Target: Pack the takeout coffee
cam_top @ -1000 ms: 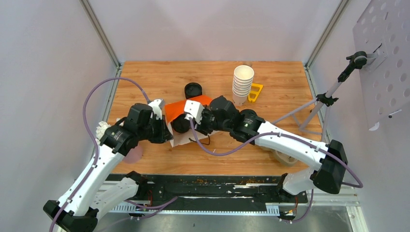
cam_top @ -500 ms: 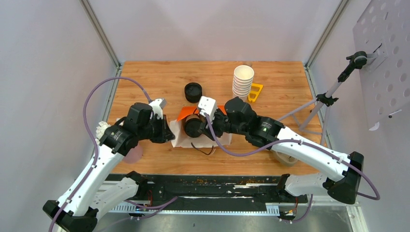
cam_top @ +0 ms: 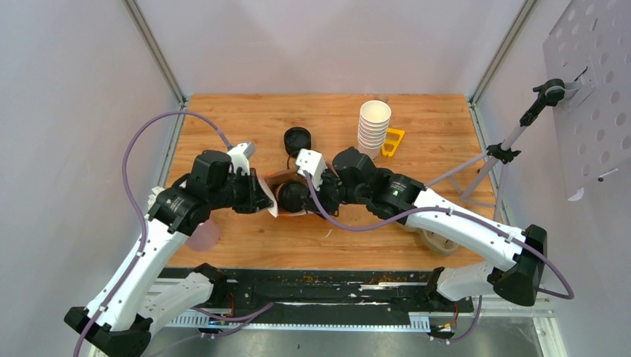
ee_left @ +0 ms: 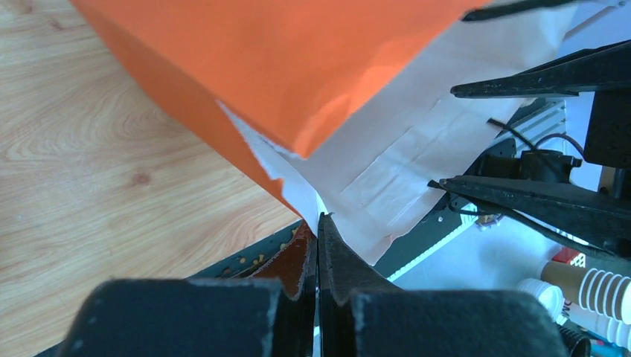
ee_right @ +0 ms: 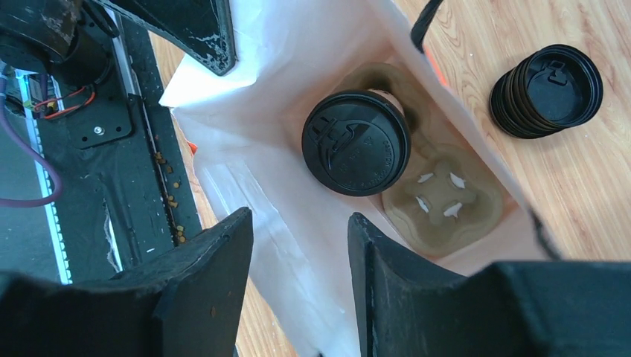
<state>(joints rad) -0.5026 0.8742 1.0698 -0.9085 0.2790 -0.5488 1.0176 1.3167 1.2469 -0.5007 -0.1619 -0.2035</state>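
The orange paper bag (cam_top: 274, 178) stands open between my arms; its white inside shows in the right wrist view (ee_right: 275, 97). One takeout coffee (ee_right: 356, 143), a brown cup with a black lid, sits in a brown cardboard carrier (ee_right: 439, 197) inside the bag, beside an empty slot. It also shows from above (cam_top: 290, 196). The second coffee is out of view. My left gripper (ee_left: 318, 223) is shut on the bag's rim (cam_top: 262, 201). My right gripper (ee_right: 298, 245) is open and empty above the bag's mouth (cam_top: 306, 201).
A stack of black lids (cam_top: 297, 139) stands behind the bag and also shows in the right wrist view (ee_right: 547, 91). A tall stack of lidless white cups (cam_top: 374, 126) and a yellow piece (cam_top: 393, 141) stand at the back right. A pale pink cup (cam_top: 202, 234) is under my left arm. A tripod (cam_top: 491, 160) is at the right edge.
The bag has been drawn more upright, with less orange showing from above. My left gripper has risen with the rim. My right gripper swung right, then back left over the bag's mouth.
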